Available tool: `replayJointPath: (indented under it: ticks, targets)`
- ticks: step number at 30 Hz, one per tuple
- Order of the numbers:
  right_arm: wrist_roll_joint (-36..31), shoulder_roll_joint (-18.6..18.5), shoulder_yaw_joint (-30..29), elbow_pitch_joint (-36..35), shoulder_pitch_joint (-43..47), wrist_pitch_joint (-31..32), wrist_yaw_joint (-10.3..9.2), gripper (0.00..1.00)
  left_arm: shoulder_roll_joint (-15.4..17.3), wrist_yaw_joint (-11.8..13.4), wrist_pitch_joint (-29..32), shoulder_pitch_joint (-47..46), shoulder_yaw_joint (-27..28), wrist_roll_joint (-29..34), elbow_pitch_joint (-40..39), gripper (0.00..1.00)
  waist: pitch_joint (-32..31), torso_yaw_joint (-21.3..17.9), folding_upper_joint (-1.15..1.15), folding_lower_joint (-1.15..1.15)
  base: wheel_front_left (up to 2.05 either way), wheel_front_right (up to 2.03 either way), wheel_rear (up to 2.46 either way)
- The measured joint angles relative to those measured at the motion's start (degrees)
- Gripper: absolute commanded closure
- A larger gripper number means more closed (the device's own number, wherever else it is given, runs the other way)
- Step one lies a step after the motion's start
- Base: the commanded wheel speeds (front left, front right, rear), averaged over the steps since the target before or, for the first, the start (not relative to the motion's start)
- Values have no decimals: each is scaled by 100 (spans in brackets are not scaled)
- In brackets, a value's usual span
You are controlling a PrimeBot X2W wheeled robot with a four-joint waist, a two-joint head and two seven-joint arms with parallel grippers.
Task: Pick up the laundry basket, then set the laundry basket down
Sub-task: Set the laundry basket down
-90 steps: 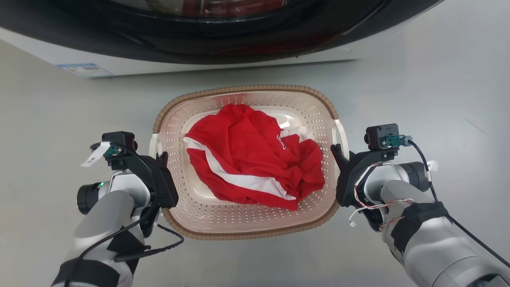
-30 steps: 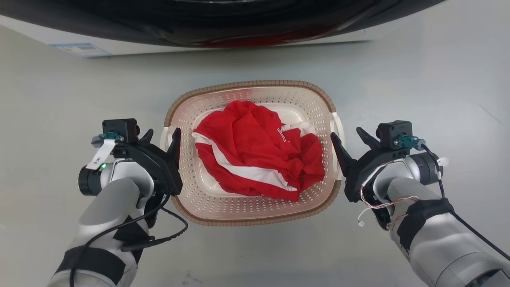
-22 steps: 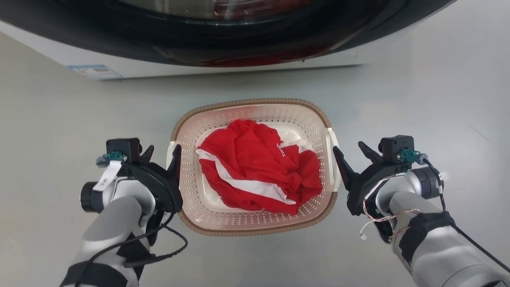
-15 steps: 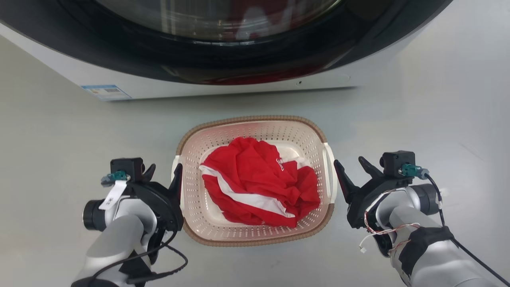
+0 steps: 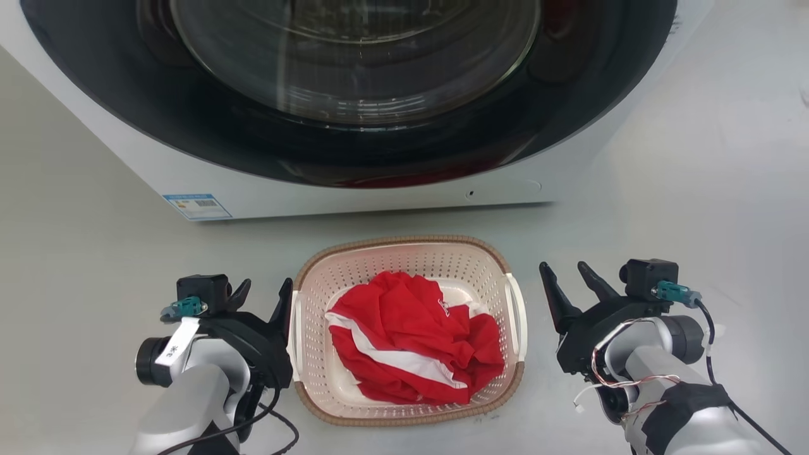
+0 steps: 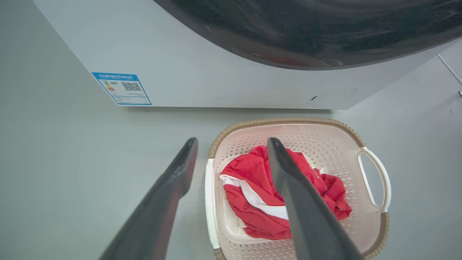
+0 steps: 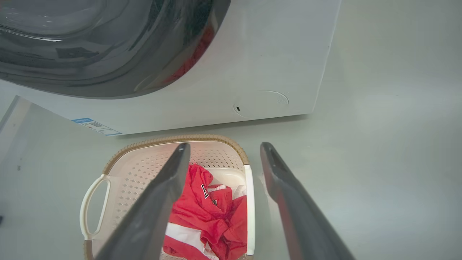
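1. Between the two pairs of fingers sits the laundry basket [image 5: 398, 241], down on the grey floor [image 5: 95, 265], brown rim up, and neither gripper is closed on it.
2. Over to the left gripper [image 5: 268, 285]: its fingers are spread wide with nothing clamped. The inner finger stands just beside the basket's left handle [image 5: 295, 335]; whether it touches, the head view doesn't settle.
3. Looking along the left gripper [image 6: 232, 142] from the wrist, the left handle [image 6: 209, 202] runs down the gap between the two fingers. The finger on the basket's side crosses in front of the red garment [image 6: 249, 173].
4. Now the right gripper [image 5: 562, 268]: it is open as well and holds nothing. Its inner finger stands apart from the right handle [image 5: 519, 316], with a strip of floor showing between them.
5. From the right wrist, the right gripper [image 7: 224, 146] has the right handle [image 7: 249, 209] lying in the gap below its fingertips. The basket's rim [image 7: 173, 139] curves away past the inner finger.
6. Inside the basket, the red garment [image 5: 411, 328] lies crumpled, a white stripe running across it.
7. Beyond all four fingertips stands the washing machine [image 5: 354, 197], with a white front and a dark round door [image 5: 354, 57]. A blue label [image 5: 197, 206] sits low on the left gripper's side.
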Motion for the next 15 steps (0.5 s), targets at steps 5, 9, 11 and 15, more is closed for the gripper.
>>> replayJointPath:
  ticks: [5, 9, 11, 15]
  targets:
    - [-35, -93, -264, -400, 286, -1, -158, 0, 96, 76, 0, 174, 178, 16, -457, 0, -318, 15, 0, 0, 0, 0, 0]
    - [-154, -162, -383, -723, 441, -1, -286, 0, 188, 182, 0, 358, 247, 88, -739, 0, -518, 26, 1, 0, 0, 0, 0]
    - [-240, -198, -438, -898, 524, -1, -336, 0, 241, 255, -1, 476, 285, 142, -904, 0, -620, 28, 1, 0, 0, 0, 0]
    - [-377, -343, -553, -1258, 705, -1, -459, 0, 344, 443, -1, 694, 375, 320, -1288, 0, -821, 27, 0, 0, 0, 0, 0]
